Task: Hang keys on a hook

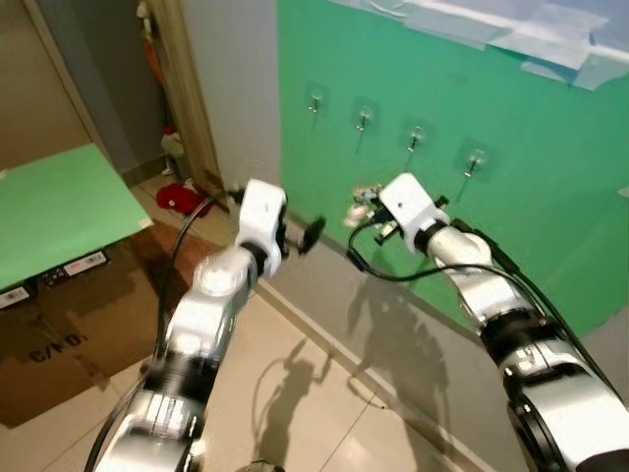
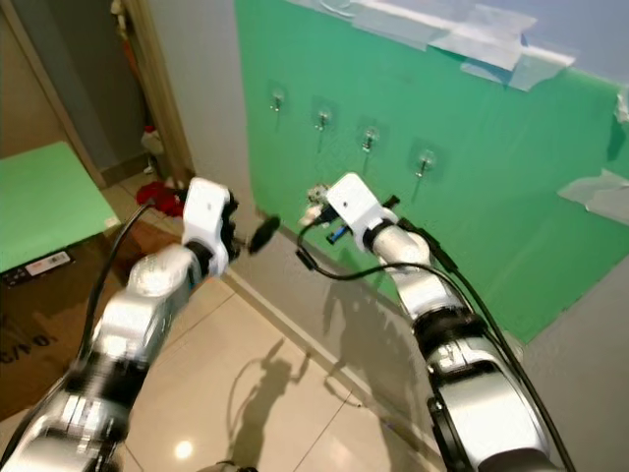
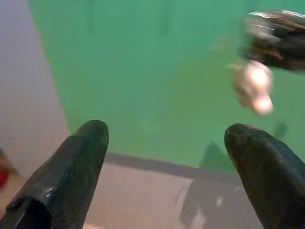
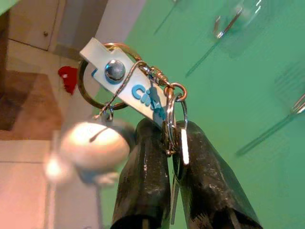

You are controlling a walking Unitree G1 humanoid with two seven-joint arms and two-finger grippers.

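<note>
Holding keys (image 4: pixel 143 95): brass ring, white tag with blue lettering, pale round charm | right tool (image 4: pixel 172 143) pinched shut on the ring, bunch sticking out past its tips | raised near the green wall's hooks (image 1: pixel 363 120) | left tool (image 3: pixel 167 143) open, empty, left of it.

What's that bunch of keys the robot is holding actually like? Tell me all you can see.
The keys hang on a brass-coloured ring with a white tag bearing blue letters and a silver rivet, smaller wire rings, and a pale round charm. The right claw is shut on the bunch, holding it up before the green wall, below the row of hooks.
</note>
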